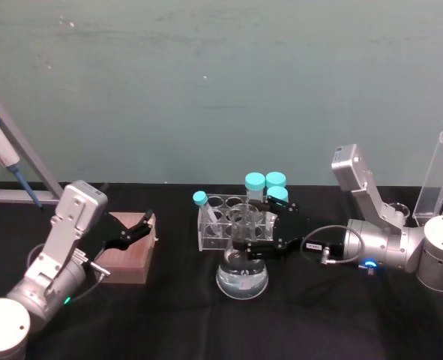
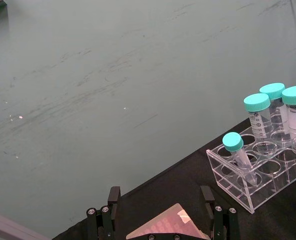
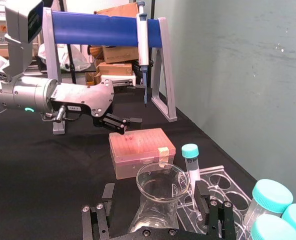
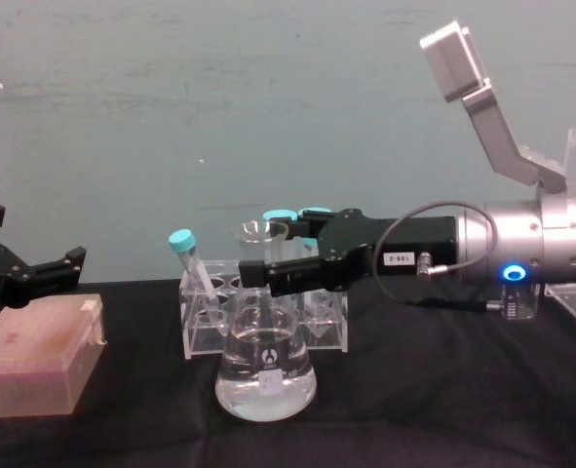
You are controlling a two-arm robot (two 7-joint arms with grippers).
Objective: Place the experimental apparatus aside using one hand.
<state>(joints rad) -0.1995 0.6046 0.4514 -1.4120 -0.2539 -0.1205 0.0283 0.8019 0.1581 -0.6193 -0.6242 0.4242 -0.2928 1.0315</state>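
Progress: early. flask [image 1: 242,279] not yet lifted, base flat on table [image 1: 176,322]. Nothing visibly moved aside for this item.
Done so far: R gripper [image 1: 247,234] is at the flask neck, coming in level from the robot's right.
Left to do (est.): close on neck, lift, carry to the side, set down, let go.
R fingers: fingers [image 3: 108,191] spread, one each side of the neck. Wrist view shows gaps btw pads and glass, so no pinch as yet.
Flask pos: mid-table, just in front of rack [image 1: 208,234], v. close to it, contact can't be told.
Flask look: clear conical glass, wide base, narrow neck, flared lip. Clear liquid in the lower part, approx. a third up. Dark round mark on the side. Upright.
Rack: clear, holds teal-capped tubes, one thin tube leaning.
Stand: stand [image 1: 442,172], tall clear acrylic, at far right edge, well apart from flask.
L gripper: L gripper [image 1: 135,232] idle at left, fingers spread over pink box [image 1: 127,259].
Risk (est.): lip close to the leaning tube, and liquid may slosh if tilted.
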